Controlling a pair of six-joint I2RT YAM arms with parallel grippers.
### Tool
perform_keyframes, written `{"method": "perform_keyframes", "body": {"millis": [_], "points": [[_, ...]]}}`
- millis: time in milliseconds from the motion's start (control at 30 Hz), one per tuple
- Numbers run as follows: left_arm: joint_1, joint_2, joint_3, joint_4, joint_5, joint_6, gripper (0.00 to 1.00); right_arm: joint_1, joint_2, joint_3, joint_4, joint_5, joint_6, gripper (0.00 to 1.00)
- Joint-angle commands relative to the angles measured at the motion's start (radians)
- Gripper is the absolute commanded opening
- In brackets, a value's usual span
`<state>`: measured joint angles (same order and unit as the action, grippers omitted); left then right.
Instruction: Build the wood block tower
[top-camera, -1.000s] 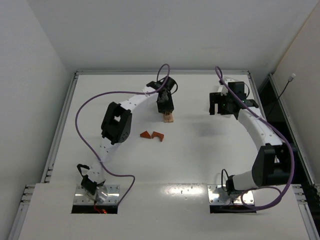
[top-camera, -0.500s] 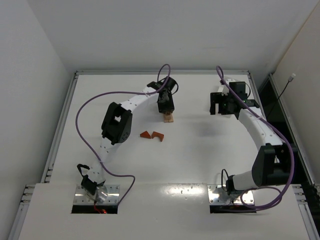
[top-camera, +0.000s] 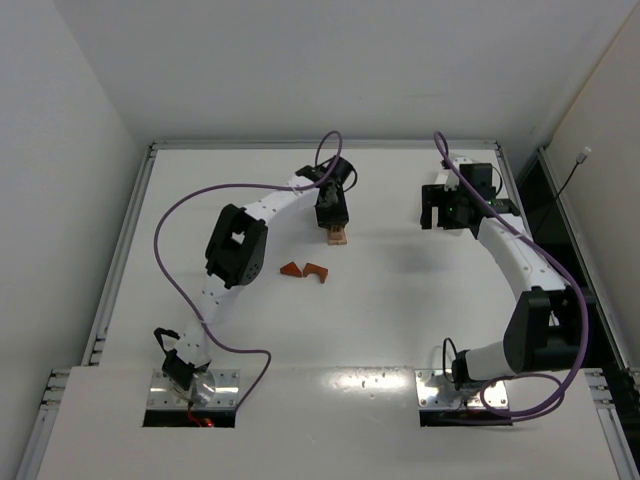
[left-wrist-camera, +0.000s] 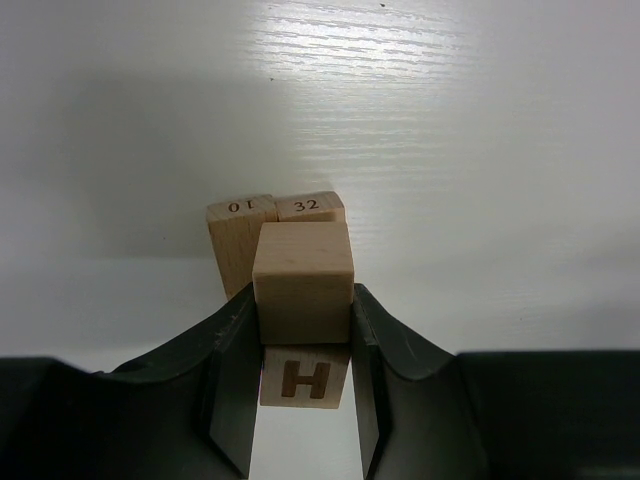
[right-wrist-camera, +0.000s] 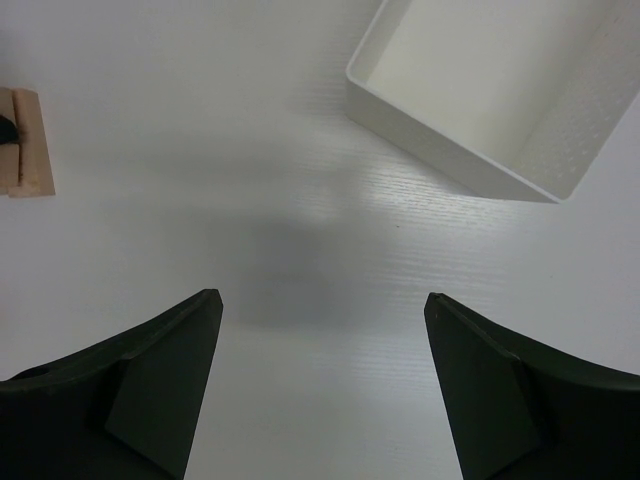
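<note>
Legible markings, left wrist view, all on pale wooden blocks:

1. The first block (left-wrist-camera: 238, 250), standing on the bench (left-wrist-camera: 480, 150), carries the number "01" in small dark print on its upper face.
2. The second block (left-wrist-camera: 311, 207), touching the first on its right, carries "32" in the same print.
3. The third block (left-wrist-camera: 305, 378), between the fingers of the left end effector (left-wrist-camera: 303, 300) and on the camera side of the plain cube (left-wrist-camera: 303, 280), shows a brown capital "H".

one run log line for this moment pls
left pincer: shut on plain cube by numbered blocks | right pincer: open, empty | orange wedges: unstacked
</note>
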<state>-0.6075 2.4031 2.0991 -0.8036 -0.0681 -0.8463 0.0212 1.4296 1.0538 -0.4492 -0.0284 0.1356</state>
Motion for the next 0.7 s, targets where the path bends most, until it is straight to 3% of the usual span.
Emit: {"method": "perform_keyframes", "body": {"millis": [0, 67, 133, 467, 667], "points": [[-0.012, 0.014, 0.013, 0.017, 0.002, 0.000, 0.10, -0.006, -0.015, -0.003, 0.030, -0.010, 0.013, 0.80], [-0.012, 0.014, 0.013, 0.017, 0.011, 0.000, 0.30, -0.006, -0.015, -0.003, 0.040, -0.010, 0.013, 0.80], [-0.012, 0.005, 0.013, 0.017, 0.011, 0.000, 0.41, -0.006, -0.006, 0.006, 0.040, -0.010, 0.013, 0.80], [-0.012, -0.015, 0.013, 0.017, -0.021, 0.021, 0.47, -0.006, 0.003, 0.006, 0.049, -0.019, 0.013, 0.80], [-0.012, -0.074, 0.033, 0.058, -0.061, 0.070, 0.58, -0.006, 0.003, 0.006, 0.049, -0.028, -0.017, 0.78]]}}
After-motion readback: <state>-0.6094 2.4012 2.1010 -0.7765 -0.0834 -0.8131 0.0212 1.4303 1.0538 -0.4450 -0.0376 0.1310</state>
